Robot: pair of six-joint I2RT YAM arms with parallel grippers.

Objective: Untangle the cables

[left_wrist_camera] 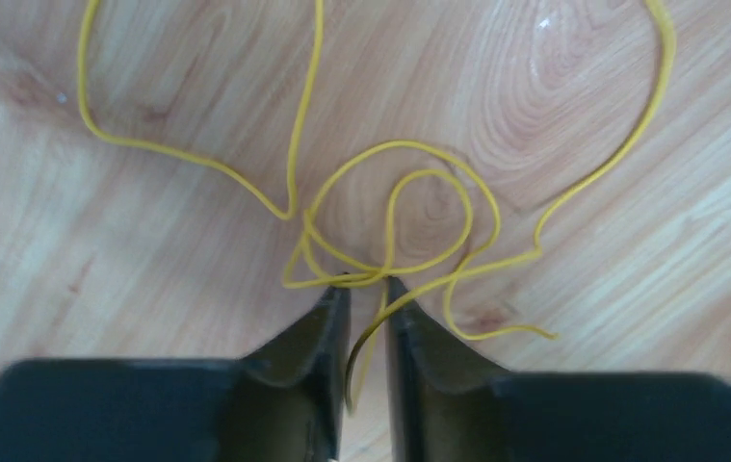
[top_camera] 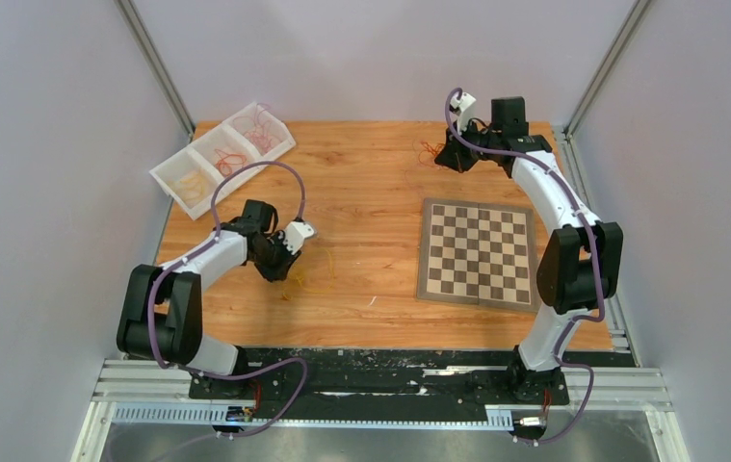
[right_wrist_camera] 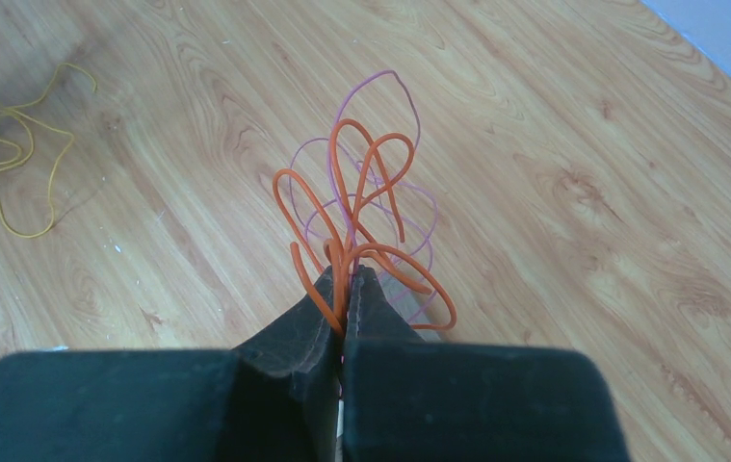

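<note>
The left gripper (left_wrist_camera: 368, 282) is seen low over the wooden table (top_camera: 371, 192), left of centre in the top view. Its fingers are held a narrow gap apart, tips at a knot in the yellow cable (left_wrist_camera: 404, 144). One yellow strand runs down through the gap, and it seems not to be clamped, though the angle leaves this uncertain. The rest of the yellow cable is spread in loose loops on the wood ahead of the fingers.

The right gripper (right_wrist_camera: 350, 274) is placed near the upper edge of the table, above the chessboard (top_camera: 479, 252). Its fingers are closed tight on the orange cable (right_wrist_camera: 333, 173), whose loops rise from the tips, tangled with a thin purple cable (right_wrist_camera: 380, 75).

A white three-compartment tray (top_camera: 165, 179) holding more strands is seen at the upper left.
</note>
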